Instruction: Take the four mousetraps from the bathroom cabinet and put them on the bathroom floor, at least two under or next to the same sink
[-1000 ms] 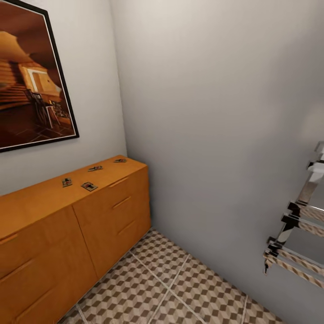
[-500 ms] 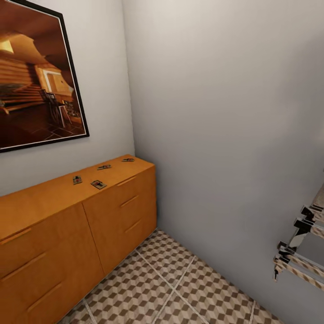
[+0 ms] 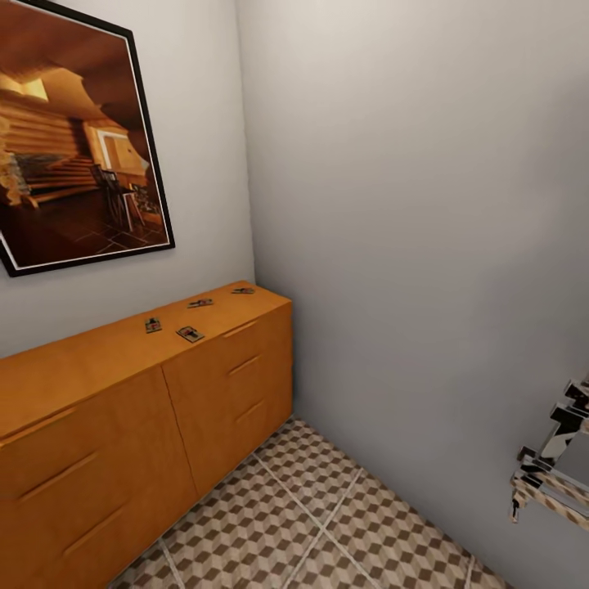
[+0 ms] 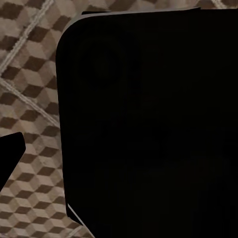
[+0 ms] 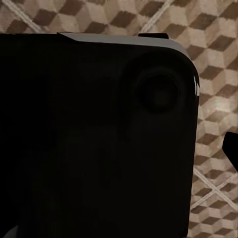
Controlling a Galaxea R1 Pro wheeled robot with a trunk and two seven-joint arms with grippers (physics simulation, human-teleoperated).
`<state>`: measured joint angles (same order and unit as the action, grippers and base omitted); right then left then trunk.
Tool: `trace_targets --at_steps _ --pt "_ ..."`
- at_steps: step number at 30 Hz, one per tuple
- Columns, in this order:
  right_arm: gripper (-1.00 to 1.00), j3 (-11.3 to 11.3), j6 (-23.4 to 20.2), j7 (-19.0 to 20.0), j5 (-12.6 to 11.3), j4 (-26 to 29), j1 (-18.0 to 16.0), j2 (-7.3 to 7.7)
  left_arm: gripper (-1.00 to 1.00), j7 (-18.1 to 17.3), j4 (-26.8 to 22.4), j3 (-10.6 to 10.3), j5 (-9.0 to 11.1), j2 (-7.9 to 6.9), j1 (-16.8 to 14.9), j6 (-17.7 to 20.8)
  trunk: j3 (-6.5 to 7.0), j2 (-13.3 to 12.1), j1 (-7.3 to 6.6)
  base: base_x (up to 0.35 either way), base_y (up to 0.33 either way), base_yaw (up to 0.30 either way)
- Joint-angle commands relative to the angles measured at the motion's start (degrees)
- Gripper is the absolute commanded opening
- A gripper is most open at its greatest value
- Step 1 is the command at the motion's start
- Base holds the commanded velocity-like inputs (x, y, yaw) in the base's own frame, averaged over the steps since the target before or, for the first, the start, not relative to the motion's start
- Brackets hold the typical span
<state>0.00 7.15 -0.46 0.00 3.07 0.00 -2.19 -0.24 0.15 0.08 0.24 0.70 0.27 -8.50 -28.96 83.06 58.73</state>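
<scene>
Several mousetraps lie on the flat top of the orange-brown cabinet (image 3: 74, 372), which stands against the left wall. One mousetrap (image 3: 153, 325) and another (image 3: 190, 334) lie near the middle of the top. A third (image 3: 200, 303) and one more (image 3: 242, 290) lie toward the corner end. The bathroom floor (image 3: 327, 523), with its cube pattern, spreads out in front of the cabinet. The sink is out of view. A big black rounded part of the robot (image 4: 148, 124) blocks most of the left wrist view, and the same kind of black part (image 5: 94, 139) blocks most of the right wrist view.
A framed brown picture (image 3: 74, 147) hangs above the cabinet. A grey wall (image 3: 425, 245) runs along the right. A chrome rack (image 3: 556, 466) juts out low at the right edge. Patterned tiles (image 4: 29, 99) show beside the black part.
The camera has turned. The cabinet, traps and picture sit further right in view and the chrome rack has slid toward the right edge. The mousetraps themselves have not moved.
</scene>
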Motion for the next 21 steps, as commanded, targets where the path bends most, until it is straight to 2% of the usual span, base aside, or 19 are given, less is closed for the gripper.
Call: trace_targets --at_steps 1,12,21 --pt "1.00 0.00 0.15 -0.03 -0.02 0.01 0.00 -0.01 1.00 -0.02 0.02 0.01 0.03 0.00 -0.01 -0.20 0.02 0.02 0.00 0.000 0.000 0.086" --pt "1.00 0.01 0.15 -0.06 0.05 0.01 0.00 -0.01 1.00 -0.02 -0.05 0.01 0.03 0.00 -0.01 -0.20 0.90 0.02 0.00 0.000 0.000 0.078" --pt "1.00 0.00 0.15 -0.06 0.04 0.01 0.00 -0.01 1.00 -0.02 -0.03 0.01 0.03 0.00 -0.01 -0.20 1.73 0.02 0.00 0.000 0.000 0.014"
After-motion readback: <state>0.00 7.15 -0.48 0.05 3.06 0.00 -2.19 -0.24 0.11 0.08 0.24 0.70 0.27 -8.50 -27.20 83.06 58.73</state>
